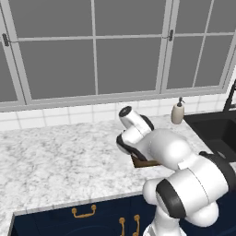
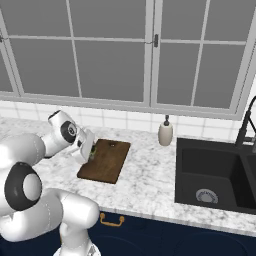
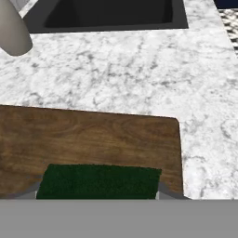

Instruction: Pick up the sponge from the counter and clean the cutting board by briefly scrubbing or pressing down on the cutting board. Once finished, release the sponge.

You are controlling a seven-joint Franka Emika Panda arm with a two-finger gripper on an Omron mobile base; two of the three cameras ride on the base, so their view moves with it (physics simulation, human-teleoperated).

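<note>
Right base view: I see the gripper (image 2: 91, 148) lowered over the left part of the cutting board (image 2: 107, 162), with a small green-and-yellow patch between its fingers, which is the sponge (image 2: 92, 152). The board lies flat on the counter (image 2: 150, 182), its hole toward the tiled wall, with the soap dispenser (image 2: 165, 133) beyond its far right corner and the black sink (image 2: 215, 175) well apart to the right.

Hand view: the sponge's dark green top (image 3: 100, 181) sits between the two finger tips and appears to lie on the brown wood of the board (image 3: 93, 135) (contact itself I cannot confirm). The claw is clenched on the sponge, one tip at each end. Speckled marble (image 3: 139, 69) runs beyond the board to the sink's edge (image 3: 111, 21).

Left base view: the arm's white links hide most of the board; one brown corner (image 1: 143, 162) shows beneath them.
</note>
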